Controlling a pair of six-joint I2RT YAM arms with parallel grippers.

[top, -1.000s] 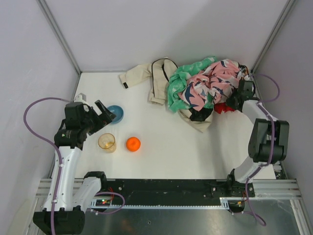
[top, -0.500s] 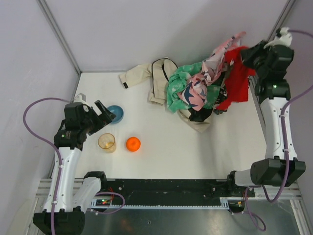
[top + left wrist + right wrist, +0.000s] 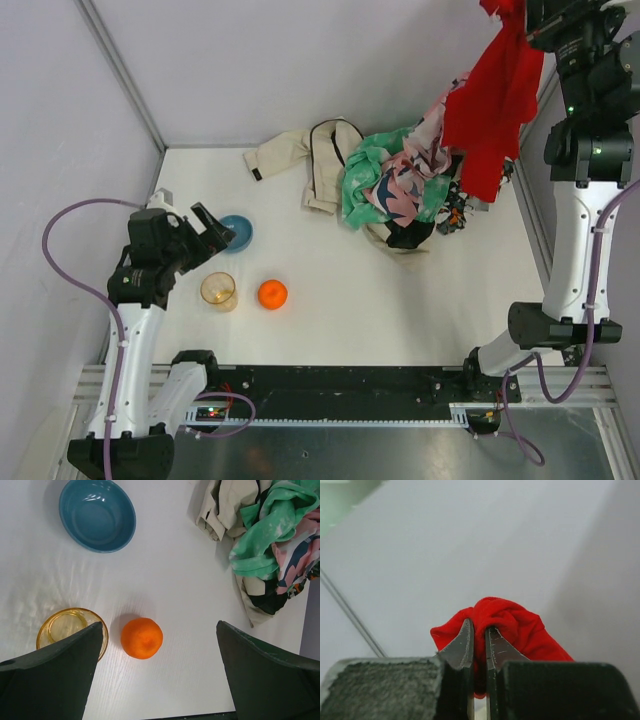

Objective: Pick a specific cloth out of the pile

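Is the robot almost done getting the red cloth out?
Nearly. Done: the right gripper is shut on the red cloth, which hangs high over the pile. In hand: pulling it free; a pink patterned piece stretches up beside it, maybe snagged. Left: getting it fully clear and setting it down apart.

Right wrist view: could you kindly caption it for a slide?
Right pincer clamped on a bunched fold of the red cloth.

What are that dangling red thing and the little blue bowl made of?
The red cloth looks like soft matte fabric: it hangs limp in folds and bunches where the right gripper pinches it. The blue bowl could be glossy plastic or glazed ceramic, given its bright highlights.
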